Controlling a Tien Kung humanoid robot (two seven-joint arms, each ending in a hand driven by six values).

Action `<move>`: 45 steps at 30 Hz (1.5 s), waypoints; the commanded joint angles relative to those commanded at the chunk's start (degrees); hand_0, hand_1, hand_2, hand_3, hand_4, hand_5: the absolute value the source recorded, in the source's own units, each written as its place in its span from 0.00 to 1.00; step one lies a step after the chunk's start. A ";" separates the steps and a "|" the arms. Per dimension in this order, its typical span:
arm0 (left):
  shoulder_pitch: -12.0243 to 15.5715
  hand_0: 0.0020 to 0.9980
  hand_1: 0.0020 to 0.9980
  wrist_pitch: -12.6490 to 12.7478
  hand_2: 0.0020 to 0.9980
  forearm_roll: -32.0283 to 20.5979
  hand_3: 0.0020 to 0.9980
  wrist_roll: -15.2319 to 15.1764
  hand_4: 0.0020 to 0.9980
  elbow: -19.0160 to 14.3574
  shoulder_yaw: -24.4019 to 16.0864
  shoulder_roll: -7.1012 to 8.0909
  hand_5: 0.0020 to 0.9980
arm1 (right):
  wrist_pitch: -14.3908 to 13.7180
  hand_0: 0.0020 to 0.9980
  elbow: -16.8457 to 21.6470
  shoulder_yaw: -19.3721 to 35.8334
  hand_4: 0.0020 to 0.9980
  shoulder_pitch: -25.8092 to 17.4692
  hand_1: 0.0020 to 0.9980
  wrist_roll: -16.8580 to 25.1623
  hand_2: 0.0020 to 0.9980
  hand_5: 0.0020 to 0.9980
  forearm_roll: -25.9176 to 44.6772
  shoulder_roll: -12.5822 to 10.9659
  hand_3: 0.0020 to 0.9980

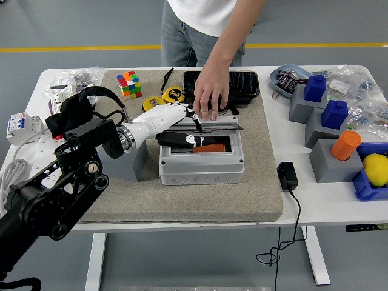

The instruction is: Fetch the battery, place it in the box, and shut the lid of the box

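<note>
While a person steadies the box, the robot's left hand lies over its opening.

Black fingers of the left hand stretch flat and loose across the opening, clamped on nothing, covering part of the orange battery lying inside the grey box. The person's hand presses down at the box's far edge, in front of a black tray. The box and tray sit on a beige mat atop the white table.

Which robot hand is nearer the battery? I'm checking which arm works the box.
Left. The left hand reaches over the open box, right above the orange battery inside. The right hand is not in view.
</note>
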 joint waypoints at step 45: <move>8.23 0.85 0.91 11.37 0.88 -41.56 0.90 -12.46 1.00 -1.12 -27.93 -4.91 1.00 | 0.00 0.94 0.00 0.29 1.00 0.07 0.89 0.32 0.82 1.00 0.10 0.73 0.84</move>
